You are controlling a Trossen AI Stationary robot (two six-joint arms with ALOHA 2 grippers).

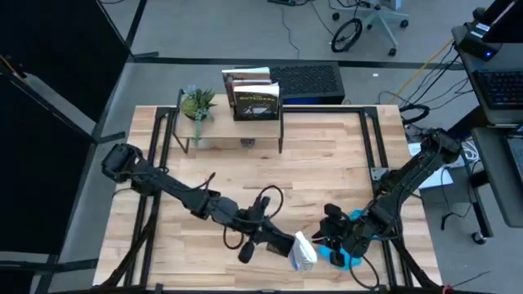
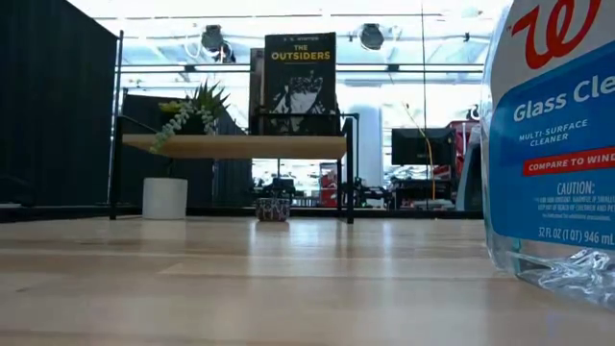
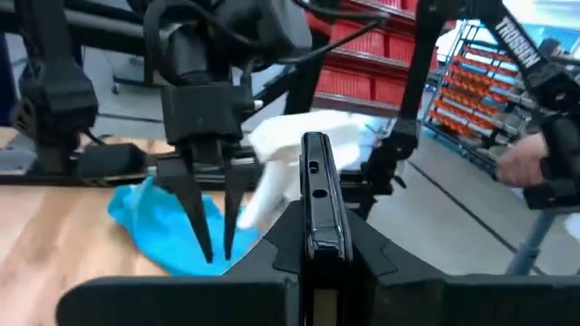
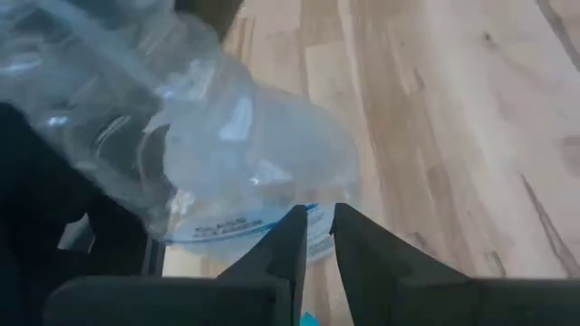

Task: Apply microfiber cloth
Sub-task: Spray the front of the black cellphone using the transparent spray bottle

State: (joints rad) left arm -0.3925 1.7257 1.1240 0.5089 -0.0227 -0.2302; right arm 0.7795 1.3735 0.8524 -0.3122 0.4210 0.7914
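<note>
Jaws of the right gripper [image 3: 210, 237] stand nearly together, tips just above the microfiber cloth [image 1: 350, 245], which lies at the table's [image 1: 327, 163] near right edge. Left gripper [image 1: 282, 242] jaws are clamped on a black phone [image 3: 315, 195], beside the glass cleaner bottle [image 1: 304, 251]. Pinch a cloth fold firmly before lifting toward the phone.

The high view looks down at a slant on the whole table [image 1: 261, 163]. The low view sits at tabletop level, facing the shelf [image 2: 235, 146] and very near the glass cleaner bottle [image 2: 553, 135], which the right wrist view also sees close. The left wrist view faces the right arm [image 3: 204, 72].
</note>
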